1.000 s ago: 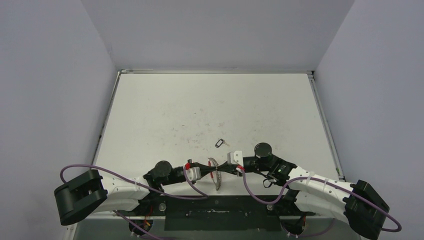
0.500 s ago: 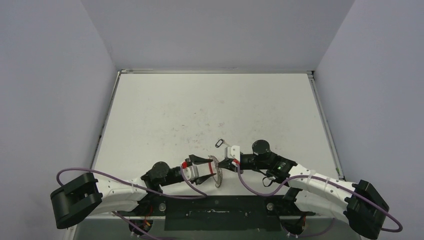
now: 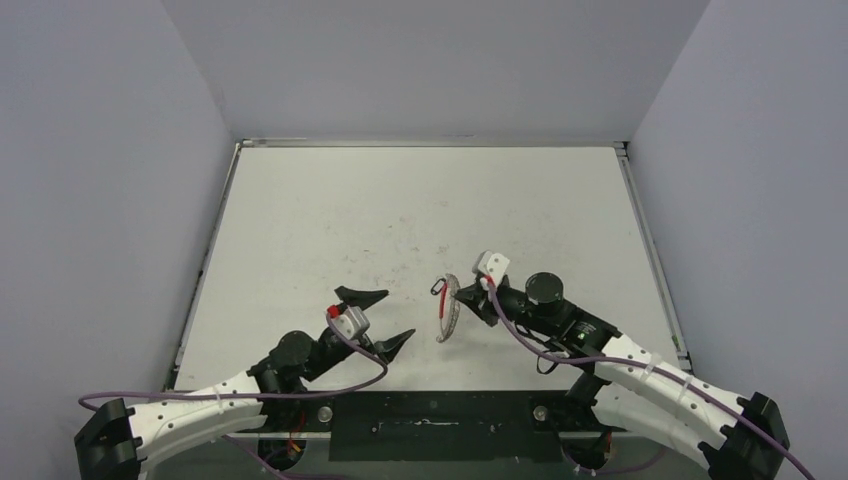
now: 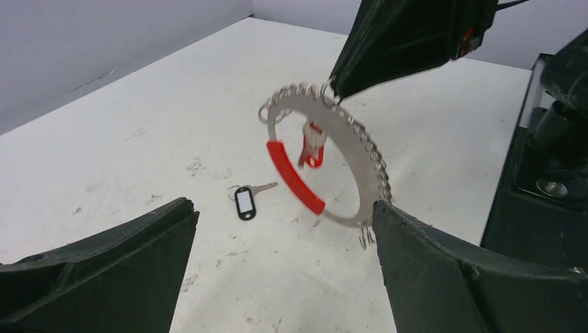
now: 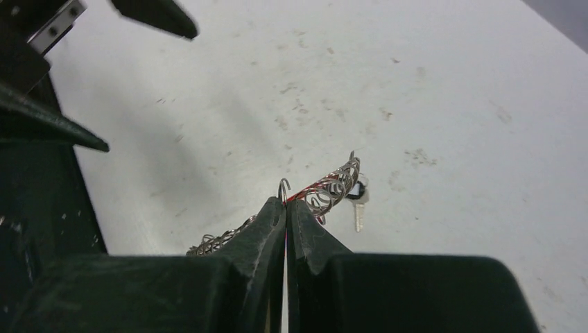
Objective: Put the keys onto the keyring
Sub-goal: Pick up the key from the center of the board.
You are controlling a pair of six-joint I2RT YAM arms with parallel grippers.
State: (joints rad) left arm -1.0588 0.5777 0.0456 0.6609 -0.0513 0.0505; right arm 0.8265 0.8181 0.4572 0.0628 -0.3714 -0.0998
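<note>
The left gripper (image 3: 382,315) hangs wide open and empty over the worktop (image 3: 400,210). To its right a loose key (image 3: 438,287) lies beside the keyring (image 3: 447,310) (red sleeve (image 4: 295,177) showing), pinched upright by the closed right gripper (image 3: 458,297). Next, probably: a fine pinch on that tiny key.

key (image 4: 244,202) on table (image 4: 139,125); keyring (image 4: 295,177) just beside it

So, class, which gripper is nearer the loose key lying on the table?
Right. The right gripper, shut on the keyring, hangs just beside the loose key; the left gripper, open, sits farther off toward the near left.
</note>
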